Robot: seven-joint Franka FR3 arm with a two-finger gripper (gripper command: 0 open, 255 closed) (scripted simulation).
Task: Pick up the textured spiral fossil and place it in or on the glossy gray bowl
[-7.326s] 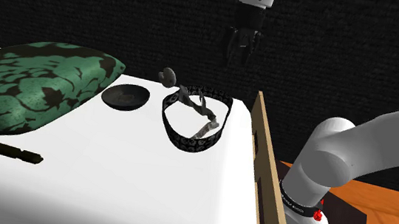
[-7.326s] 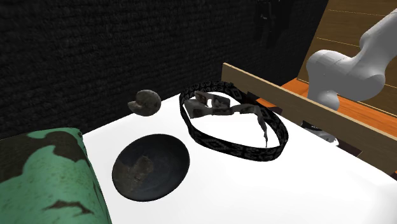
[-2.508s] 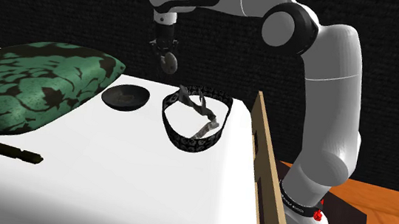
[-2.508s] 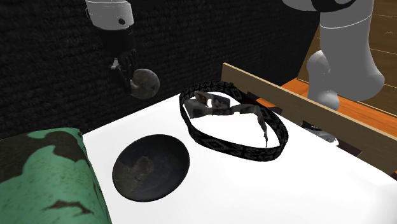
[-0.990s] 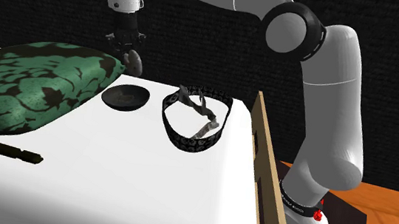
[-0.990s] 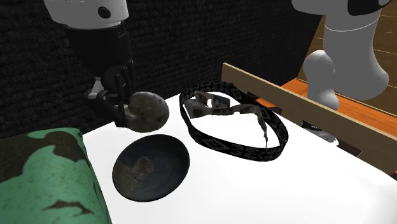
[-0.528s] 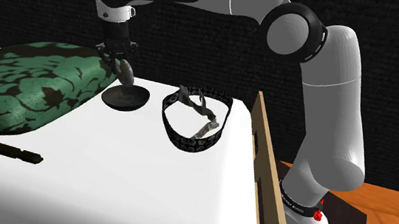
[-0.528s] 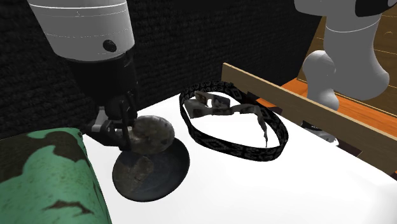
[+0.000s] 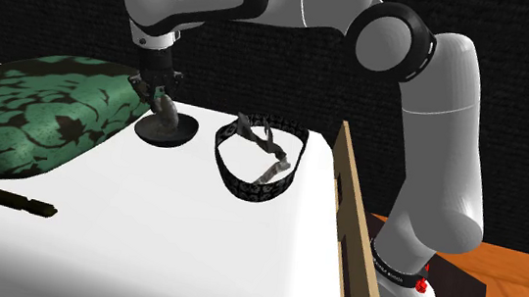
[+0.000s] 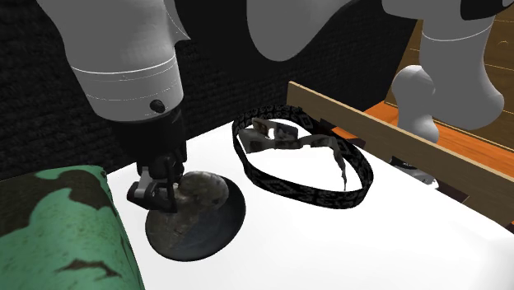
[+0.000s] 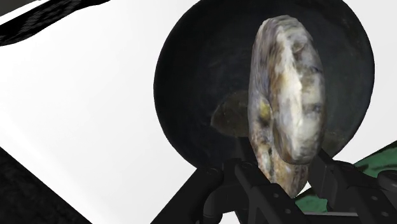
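Gripping the spiral fossil [image 11: 287, 95] edge-on, the pincer [image 11: 285, 170] hangs low over the dark bowl [image 11: 194, 95].

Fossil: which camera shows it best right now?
Wrist view: the fossil stands edge-on, clasped by the gripper, over the dark bowl. Second exterior view shows its rounded side at the bowl; the shoulder view shows it small, partly behind the gripper.

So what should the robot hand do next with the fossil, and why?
Probably open the gripper: it clasps the spiral fossil edge-on, low over the dark bowl, so letting go should drop it inside.
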